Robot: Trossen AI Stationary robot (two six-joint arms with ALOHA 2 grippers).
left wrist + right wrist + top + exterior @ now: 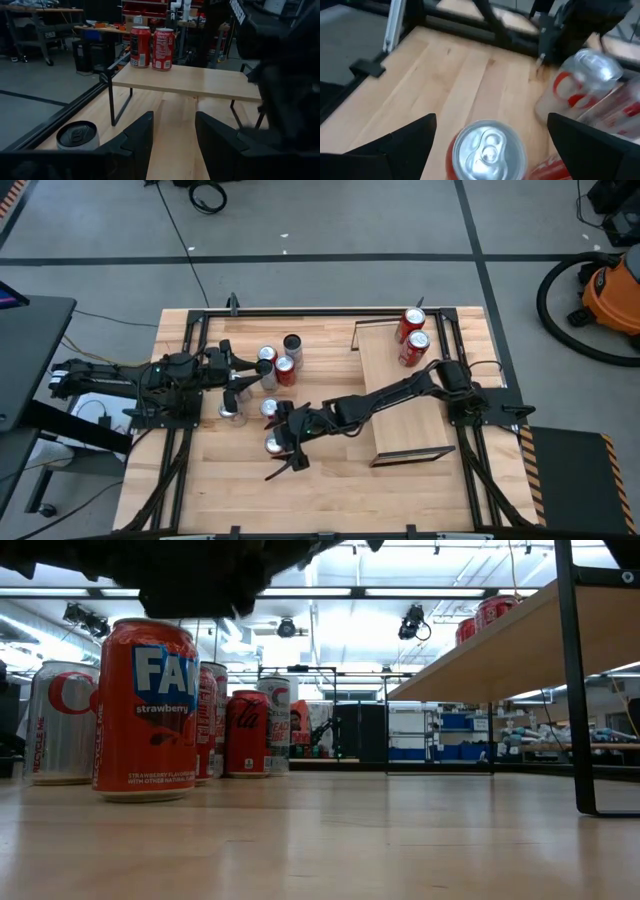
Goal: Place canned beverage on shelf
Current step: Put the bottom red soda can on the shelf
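The canned beverage in play, an orange-red aluminium Fanta strawberry can [274, 444] with a silver top, stands upright on the pale plank desk [330, 480], toward its near edge and left of the middle. The right gripper [283, 442] hangs directly over it with its two dark fingers spread wide, one on each side of the can's lid and clear of it, as the right wrist view shows [486, 150]. No grasp is made yet; I judge the step in hand to be the descent onto this can.

The shelf [403, 390], a flat rectangular light-wood board on thin dark legs, stands along the desk's right side and already carries two red cans [412, 335] at its far end. More cans [277, 360], red and silver, cluster toward the far-left part of the desk.

The left gripper [237, 385] waits near that cluster, its fingers apart and empty.

Next, the right gripper likely needs to lower around the can's body, close squarely, lift, and carry it rightward above the shelf's bare near half.
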